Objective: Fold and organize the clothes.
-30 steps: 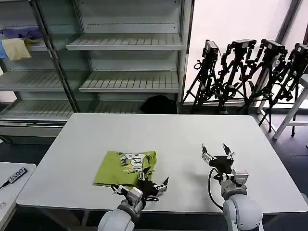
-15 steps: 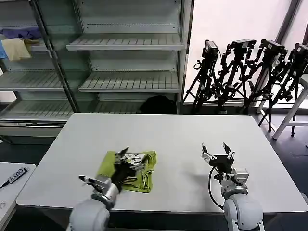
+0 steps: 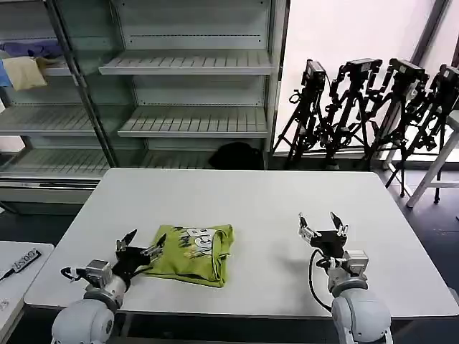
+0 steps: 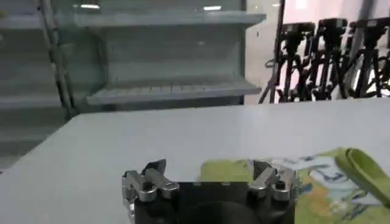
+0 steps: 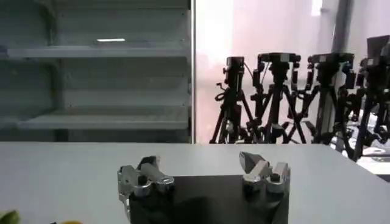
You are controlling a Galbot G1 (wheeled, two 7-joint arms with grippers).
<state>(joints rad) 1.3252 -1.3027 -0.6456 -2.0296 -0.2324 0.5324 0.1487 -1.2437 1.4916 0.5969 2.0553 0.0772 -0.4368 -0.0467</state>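
The folded T-shirt (image 3: 190, 254) is laid on the table (image 3: 287, 197). The left gripper (image 3: 140, 247) is spread open, empty, beside its left edge. The right gripper (image 3: 320, 227) is held open and empty, well right.

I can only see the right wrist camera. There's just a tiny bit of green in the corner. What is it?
Observer: A lime green T-shirt, folded on the white table, printed side up.
Operator: Where's the other arm?
Observer: The left gripper is at the shirt's left edge, fingers open, gripping nothing.
Operator: Is my arm near the shirt?
Observer: No. The right gripper is open over bare table, well to the shirt's right.
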